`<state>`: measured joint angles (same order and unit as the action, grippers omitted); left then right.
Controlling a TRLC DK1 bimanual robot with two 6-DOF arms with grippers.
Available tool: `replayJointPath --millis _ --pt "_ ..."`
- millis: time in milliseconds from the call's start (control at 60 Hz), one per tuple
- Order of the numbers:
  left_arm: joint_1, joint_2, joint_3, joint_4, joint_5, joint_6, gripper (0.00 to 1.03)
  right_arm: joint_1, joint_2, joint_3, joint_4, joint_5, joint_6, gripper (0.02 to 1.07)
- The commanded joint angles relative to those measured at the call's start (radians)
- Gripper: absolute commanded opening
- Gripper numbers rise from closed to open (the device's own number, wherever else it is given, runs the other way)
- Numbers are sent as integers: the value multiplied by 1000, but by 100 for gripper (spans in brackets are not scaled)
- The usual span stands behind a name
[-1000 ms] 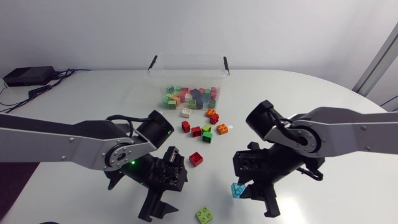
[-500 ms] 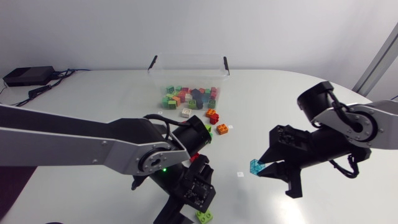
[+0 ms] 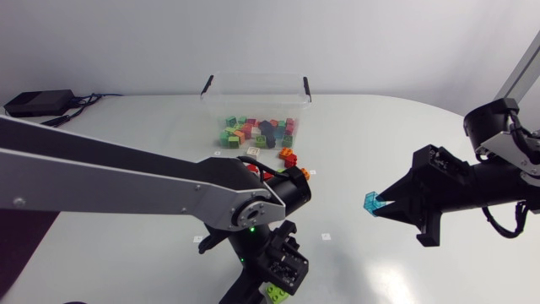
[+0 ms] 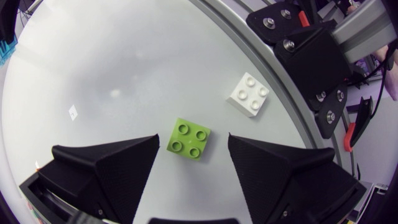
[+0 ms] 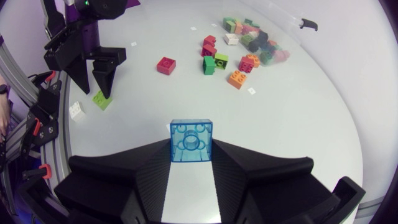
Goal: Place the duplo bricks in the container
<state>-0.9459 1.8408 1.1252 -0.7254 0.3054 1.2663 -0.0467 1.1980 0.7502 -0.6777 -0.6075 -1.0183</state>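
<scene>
Blue brick [image 5: 191,140] (translucent), pinched in right hand [image 5: 191,157]

Head camera looks down; both wrist cameras share the green brick [image 4: 189,138].

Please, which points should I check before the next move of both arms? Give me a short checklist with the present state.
1. The right tool is shut on the blue brick: ok.
2. The left tool is open around the green brick: ok.
3. The green brick lies flat, studs up: ok.
4. The white brick lies outside the left tool: ok.
5. The container has no lid on: cannot tell.
</scene>
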Motion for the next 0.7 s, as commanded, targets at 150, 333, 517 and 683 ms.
replayJointPath --millis 150,333,517,683 --pt "-27 57 36 -39 6 53 39 -48 20 112 27 -69 55 31" --pt "-34 58 30 -34 12 47 33 -32 81 192 99 -84 158 31" --pt "-27 49 13 -16 12 45 34 -10 117 256 106 -86 188 31" --pt "-10 11 7 -3 9 51 84 -4 121 259 99 -86 181 31"
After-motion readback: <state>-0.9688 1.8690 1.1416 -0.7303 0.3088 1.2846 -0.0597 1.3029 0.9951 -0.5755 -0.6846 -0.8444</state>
